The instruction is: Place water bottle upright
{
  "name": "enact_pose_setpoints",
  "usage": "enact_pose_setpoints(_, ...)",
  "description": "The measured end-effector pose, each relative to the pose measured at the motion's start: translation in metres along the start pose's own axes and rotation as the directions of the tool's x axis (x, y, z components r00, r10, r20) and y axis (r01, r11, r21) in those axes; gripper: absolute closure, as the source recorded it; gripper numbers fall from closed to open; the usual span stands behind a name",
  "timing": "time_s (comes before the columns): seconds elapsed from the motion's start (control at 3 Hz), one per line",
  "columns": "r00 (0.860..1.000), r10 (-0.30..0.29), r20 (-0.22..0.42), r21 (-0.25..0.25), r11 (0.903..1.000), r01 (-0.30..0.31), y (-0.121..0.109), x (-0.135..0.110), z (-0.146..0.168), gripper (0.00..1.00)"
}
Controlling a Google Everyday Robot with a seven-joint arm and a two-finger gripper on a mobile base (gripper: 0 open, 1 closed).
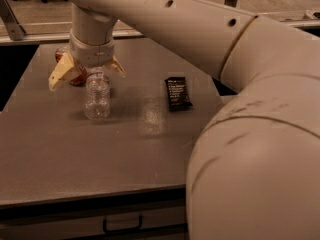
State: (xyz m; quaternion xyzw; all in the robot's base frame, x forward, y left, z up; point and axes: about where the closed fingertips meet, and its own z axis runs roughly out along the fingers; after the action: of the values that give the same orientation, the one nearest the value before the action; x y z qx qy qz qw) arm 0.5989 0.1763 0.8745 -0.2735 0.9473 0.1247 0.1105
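- The gripper [87, 78] hangs over the water bottle [97, 98], fingers splayed wide and holding nothing; the bottle's top sits just beneath, between them.
- Risk: any sideways drift could clip the shoulder and tip it.
- The red can [76, 77], right behind one finger, could get knocked.

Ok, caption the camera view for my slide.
Open gripper straddles the top of the water bottle on the table, red can behind it, black packet nearby.

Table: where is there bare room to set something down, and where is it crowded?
Bare: front half of the table, nearer than the water bottle and black packet. Crowded: far left, where the open gripper straddles the bottle beside the red can.
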Motion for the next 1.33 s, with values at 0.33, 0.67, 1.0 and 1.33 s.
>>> enact_pose_setpoints(0.33, 0.999, 0.001, -0.051, 0.046, 0.9989, 0.001, -0.007, -0.011, 0.016, 0.0)
enact_pose_setpoints(0.67, 0.994, 0.004, -0.109, 0.084, 0.9965, 0.005, -0.012, -0.013, 0.03, 0.17)
enact_pose_setpoints(1.0, 0.987, 0.011, -0.159, 0.107, 0.9943, 0.006, -0.017, -0.012, 0.039, 0.4)
enact_pose_setpoints(1.33, 0.978, 0.029, -0.208, 0.119, 0.9929, -0.004, -0.027, -0.01, 0.043, 0.64)
